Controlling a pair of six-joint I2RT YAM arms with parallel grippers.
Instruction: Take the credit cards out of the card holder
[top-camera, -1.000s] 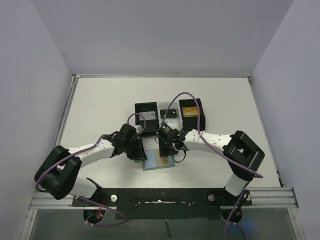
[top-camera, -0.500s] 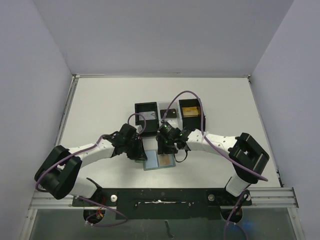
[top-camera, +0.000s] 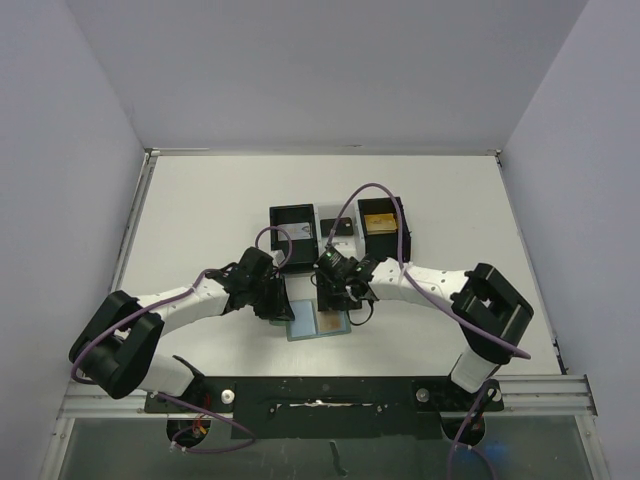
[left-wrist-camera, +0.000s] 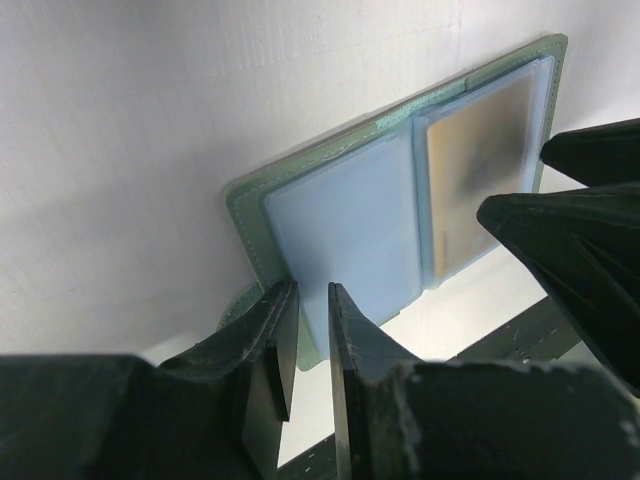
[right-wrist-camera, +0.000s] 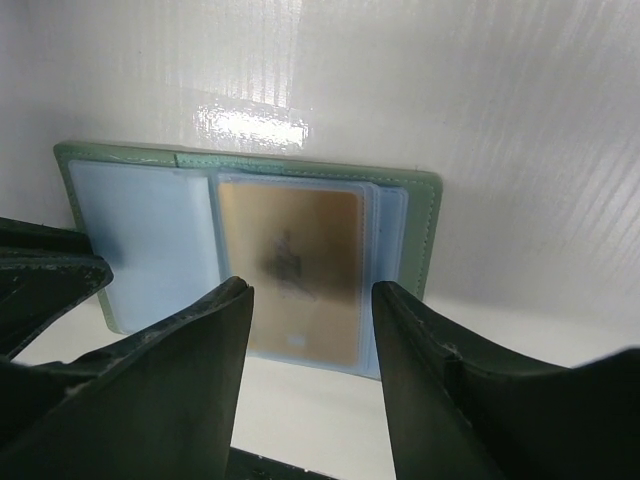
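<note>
Card holder (top-camera: 303, 325) lies open flat on the tabletop (top-camera: 200, 220), close to the near edge at mid-width, between the two arms.

Key relation: the gold card (right-wrist-camera: 290, 265) sits in the clear pocket of the holder's right half, directly under the right jaws (right-wrist-camera: 312, 290). The card's long axis runs from the near edge toward the far edge, and the jaw gap spans its short side. The right arm is the nearer one and is already lined up over the card. The pictures don't show which end of the pocket is open.

- Right jaws: open, one finger on each side of the card, holding nothing. Contact with the sleeve can't be confirmed.
- Left jaws (left-wrist-camera: 308, 300): nearly closed, apparently pinching the outer edge of the pale-blue left leaf, so they pin the holder.
- The left leaf's sleeve looks blank, with no card readable in it.
- The next move likely needs the right jaws to come down on the card's exposed edge while the left keeps the holder from sliding.

Behind the holder stand two black boxes, left (top-camera: 292, 235) and right (top-camera: 384, 222). The right one has something gold in it.

Versus a second ago:
- The right jaws have spread wider.
- The right arm swung out slightly, then came back to about the same spot.
- The left arm and the holder haven't moved.
- The card is still in its pocket.
</note>
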